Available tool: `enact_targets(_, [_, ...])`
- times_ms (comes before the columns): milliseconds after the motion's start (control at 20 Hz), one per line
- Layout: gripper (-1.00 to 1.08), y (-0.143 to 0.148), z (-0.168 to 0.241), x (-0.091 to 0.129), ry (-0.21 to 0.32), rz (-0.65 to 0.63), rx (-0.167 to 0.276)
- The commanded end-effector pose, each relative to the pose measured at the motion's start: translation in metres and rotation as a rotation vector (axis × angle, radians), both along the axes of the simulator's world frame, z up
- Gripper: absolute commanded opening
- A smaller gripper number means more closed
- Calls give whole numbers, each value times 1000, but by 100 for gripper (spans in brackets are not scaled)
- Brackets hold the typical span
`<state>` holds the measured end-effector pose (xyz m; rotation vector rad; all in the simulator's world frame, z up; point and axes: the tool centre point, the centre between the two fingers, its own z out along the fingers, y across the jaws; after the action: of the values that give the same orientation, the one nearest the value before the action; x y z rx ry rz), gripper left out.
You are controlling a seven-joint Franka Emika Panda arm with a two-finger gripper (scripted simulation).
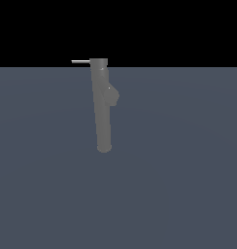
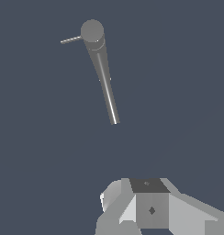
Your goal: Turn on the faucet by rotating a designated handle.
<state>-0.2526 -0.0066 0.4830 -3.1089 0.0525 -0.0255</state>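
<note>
The faucet is a tall plain grey column with a rounded end and a short angled stub midway on the exterior view's right side. The handle is a thin silver-white rod sticking out from the column's flat end toward the exterior view's left. The wrist view looks along the faucet from its flat end, with the handle beside it. My gripper shows only as grey-white blocks at the picture's edge, well apart from the faucet and holding nothing visible. Whether its jaws are open is unclear.
A flat blue-grey floor spreads all around the faucet. A black background lies beyond its far edge. The arm does not show in the exterior view.
</note>
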Motion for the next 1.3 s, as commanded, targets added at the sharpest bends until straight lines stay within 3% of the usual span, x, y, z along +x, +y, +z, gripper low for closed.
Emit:
enact_targets(0, [-100,0,0,0,0,0,0])
enact_targets(550, [-100,9,-18,26,1,24,-3])
enact_targets(1250, [-100,45,-84,118,6,108,-14])
